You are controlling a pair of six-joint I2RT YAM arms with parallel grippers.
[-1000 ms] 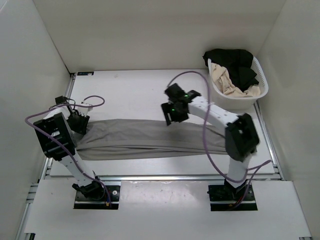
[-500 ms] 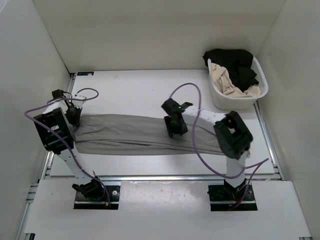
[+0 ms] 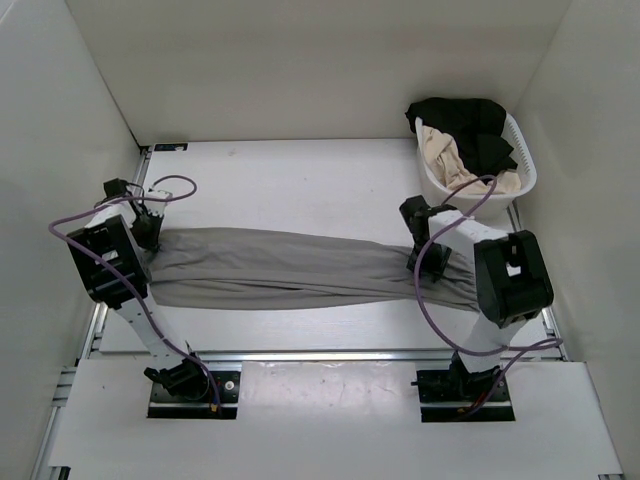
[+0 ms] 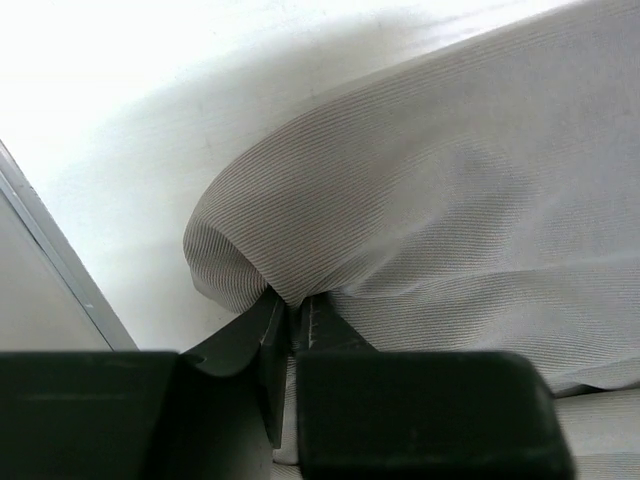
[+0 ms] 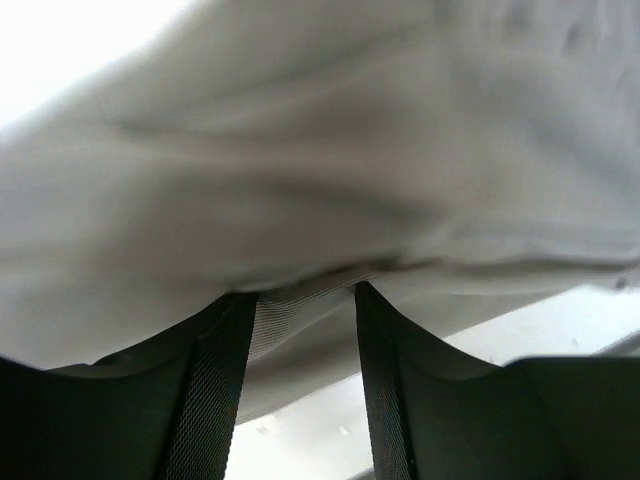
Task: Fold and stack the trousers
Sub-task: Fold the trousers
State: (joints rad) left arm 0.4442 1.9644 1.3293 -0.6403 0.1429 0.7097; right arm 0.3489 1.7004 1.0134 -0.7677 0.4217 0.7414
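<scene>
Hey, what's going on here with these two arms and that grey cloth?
Two robot arms are handling grey trousers, which lie stretched sideways across the table. The left gripper is pinched shut on one end. The right gripper is at the other end, jaws apart with fabric between them, not clearly clamped. The trousers are not folded end to end. A white basket at the far right holds a black garment and a cream garment.

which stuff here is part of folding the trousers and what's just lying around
In the job: trousers, left end effector pinching one end, right end effector at the other.
Lying about: basket, with a black garment and a cream garment inside.
</scene>
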